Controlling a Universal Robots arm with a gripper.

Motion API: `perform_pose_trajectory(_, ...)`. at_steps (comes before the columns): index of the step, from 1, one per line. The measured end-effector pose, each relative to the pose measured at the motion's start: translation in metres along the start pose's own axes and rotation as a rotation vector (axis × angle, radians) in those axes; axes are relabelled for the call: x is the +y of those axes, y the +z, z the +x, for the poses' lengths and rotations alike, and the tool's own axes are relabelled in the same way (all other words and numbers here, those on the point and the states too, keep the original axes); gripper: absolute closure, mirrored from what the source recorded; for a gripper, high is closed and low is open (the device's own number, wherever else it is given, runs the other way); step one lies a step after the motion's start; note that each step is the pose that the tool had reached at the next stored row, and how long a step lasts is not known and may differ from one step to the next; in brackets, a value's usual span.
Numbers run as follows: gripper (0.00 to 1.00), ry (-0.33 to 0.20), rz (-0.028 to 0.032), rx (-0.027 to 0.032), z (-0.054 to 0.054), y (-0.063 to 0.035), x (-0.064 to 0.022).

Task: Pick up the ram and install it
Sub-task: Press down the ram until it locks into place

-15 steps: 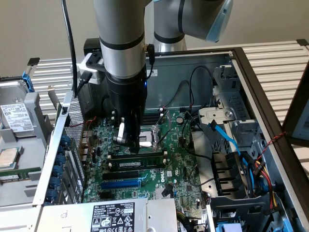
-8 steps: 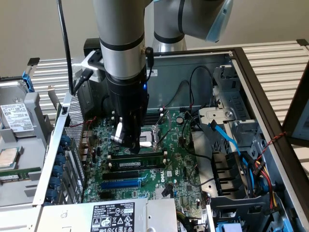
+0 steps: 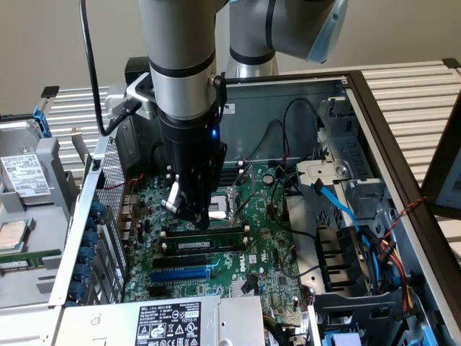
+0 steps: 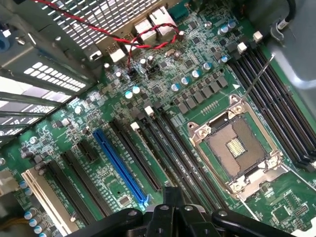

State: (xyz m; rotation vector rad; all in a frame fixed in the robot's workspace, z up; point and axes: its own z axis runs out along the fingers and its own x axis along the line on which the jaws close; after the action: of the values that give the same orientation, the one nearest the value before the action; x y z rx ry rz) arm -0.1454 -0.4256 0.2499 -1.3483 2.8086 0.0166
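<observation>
**Gripper clenched over memory slots, ram in slot bank**

Gripper [image 3: 193, 215]: on the grey arm, lowered inside the open computer case [image 3: 374, 122]. I read the fingers as clenched together with nothing between them. In the wrist view the gripper [image 4: 168, 196] shows as a dark tip above the slot rows. I cannot tell whether the tip touches anything.

Ram [image 3: 209, 245]: long narrow stick with a small white label. It stands lengthwise in the bank of black memory slots [image 4: 170, 148], just beneath the fingertips in the exterior view. It is apart from the jaws, not gripped. I cannot tell whether it is fully seated or whether the end clips are latched.

Motherboard [image 3: 274, 252]: green, lying flat in the case floor.

Processor socket [image 4: 237, 148]: empty, with a metal frame. It sits beside the memory slots, on the side away from the blue slot.

Blue slot [image 4: 121, 165]: parallel to the black slots. In the exterior view the blue slot [image 3: 180, 274] lies nearer the camera than the ram.

Red wires [image 4: 98, 27]: looped across the perforated rear panel near the port block.

Blue cable [image 3: 335, 205]: runs toward the drive bays on the exterior view's right.

Labelled metal box [image 3: 169, 321]: at the near edge of the case.

Drive with white sticker [image 3: 25, 176]: outside the case, on the exterior view's left.
</observation>
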Motion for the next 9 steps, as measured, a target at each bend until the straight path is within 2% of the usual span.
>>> perform_pose_trajectory(9,0.89,0.16,0.0045,0.0003,0.0001,0.0018,0.0)
